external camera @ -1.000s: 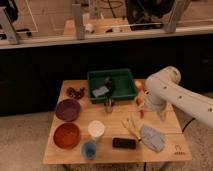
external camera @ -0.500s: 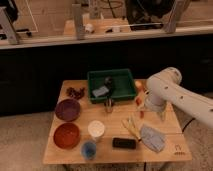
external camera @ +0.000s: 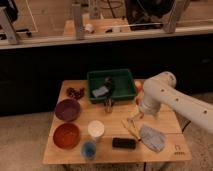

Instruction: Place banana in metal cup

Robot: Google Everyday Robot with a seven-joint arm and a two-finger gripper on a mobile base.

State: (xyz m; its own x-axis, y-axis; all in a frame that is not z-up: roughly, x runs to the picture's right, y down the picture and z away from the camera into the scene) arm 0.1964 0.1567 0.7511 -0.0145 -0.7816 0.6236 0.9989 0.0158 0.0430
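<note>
- Camera view: gripper (external camera: 135, 116) hangs released and empty, not yet over the banana (external camera: 130, 128).
- Descend centred across its middle, grip firmly, then lift toward the metal cup (external camera: 108, 104), left.

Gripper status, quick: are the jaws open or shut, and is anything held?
Gripper: jaws open, holding nothing, not yet over the banana, which lies on the table.

Smooth white tubular arm (external camera: 167, 94); jaws well above table (external camera: 167, 125).
</note>
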